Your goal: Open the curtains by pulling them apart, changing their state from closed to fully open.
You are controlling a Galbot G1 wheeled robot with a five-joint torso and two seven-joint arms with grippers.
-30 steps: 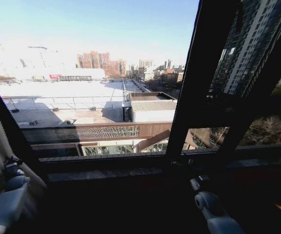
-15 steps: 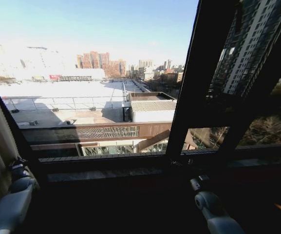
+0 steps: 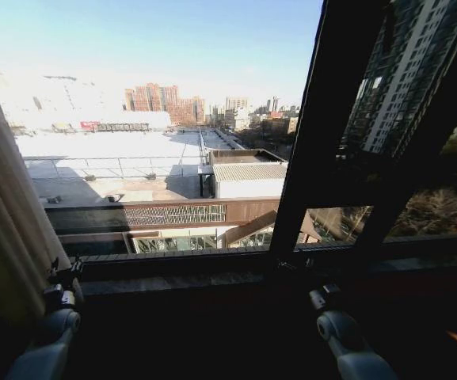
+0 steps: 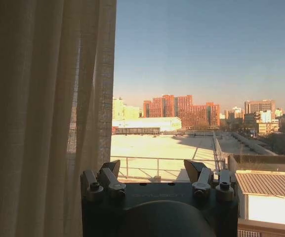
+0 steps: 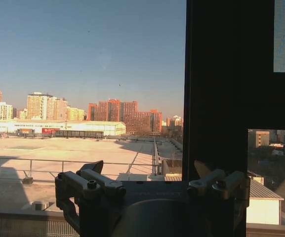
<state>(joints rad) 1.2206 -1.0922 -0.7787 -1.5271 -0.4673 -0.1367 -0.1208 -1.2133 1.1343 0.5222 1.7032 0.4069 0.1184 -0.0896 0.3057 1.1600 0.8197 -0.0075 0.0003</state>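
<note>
1. The window (image 3: 173, 158) spans the head view, bare glass onto sunlit rooftops and distant towers, with a dark vertical frame post (image 3: 315, 134) right of centre.
2. The curtains (image 3: 6, 214), sheer cream and pleated, hang bunched at the far left of the head view, covering just the left edge of the glass; in the left wrist view the same fabric (image 4: 43, 108) hangs just beside that arm's fingers.
3. The left gripper (image 3: 63, 273) is low at the left, by the curtain's edge near the sill (image 3: 180, 281); its fingers (image 4: 110, 170) stand apart with nothing between them.
4. The right gripper (image 3: 323, 294) sits low, right of centre, below the sill, its fingers (image 5: 95, 168) spread and empty, facing the post.
</note>
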